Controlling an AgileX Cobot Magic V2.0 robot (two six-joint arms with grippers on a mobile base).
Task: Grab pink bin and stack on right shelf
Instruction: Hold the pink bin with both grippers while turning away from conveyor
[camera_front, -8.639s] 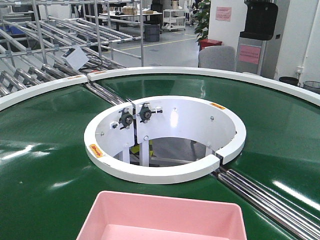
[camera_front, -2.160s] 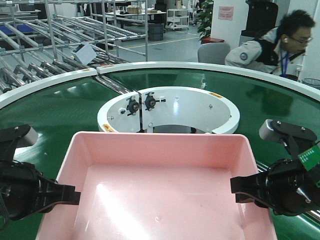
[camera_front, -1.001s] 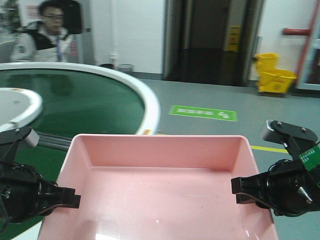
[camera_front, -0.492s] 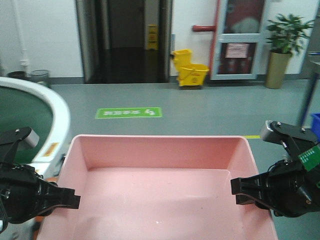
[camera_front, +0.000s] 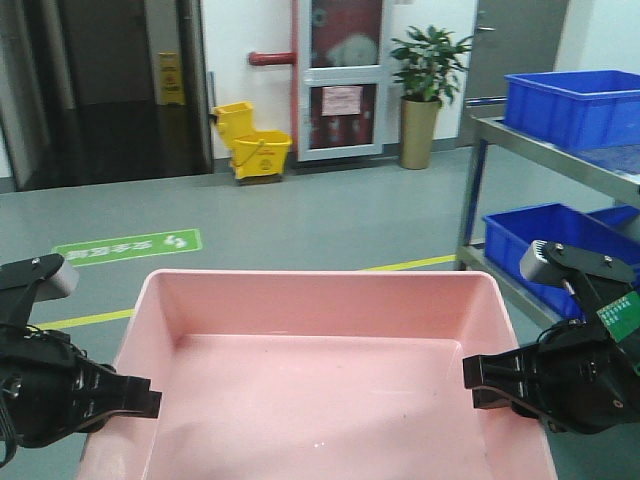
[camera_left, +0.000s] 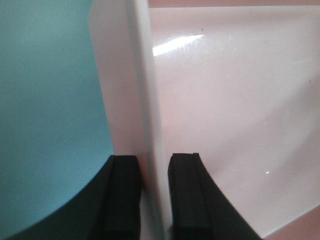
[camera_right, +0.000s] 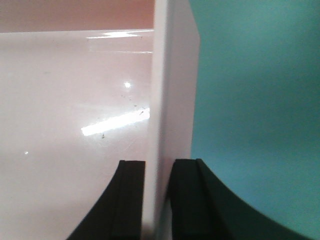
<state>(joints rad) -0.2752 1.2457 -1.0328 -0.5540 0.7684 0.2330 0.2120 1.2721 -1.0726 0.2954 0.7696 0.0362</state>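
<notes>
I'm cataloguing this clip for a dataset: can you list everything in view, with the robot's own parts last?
pink bin: one, pale pink, front centre, empty, gripped at both side walls
metal shelf: one, grey, far right
blue crates: three, blue, one on the shelf's top deck, two lower down
mop bucket: one, yellow, floor by the far wall
potted plant: one, green in a tan pot, by the far wall
floor sign: one, green, floor at left
floor line: one, yellow, beyond the bin
left end effector: one, black, shut on the bin's left wall
right end effector: one, black, shut on the bin's right wall
</notes>
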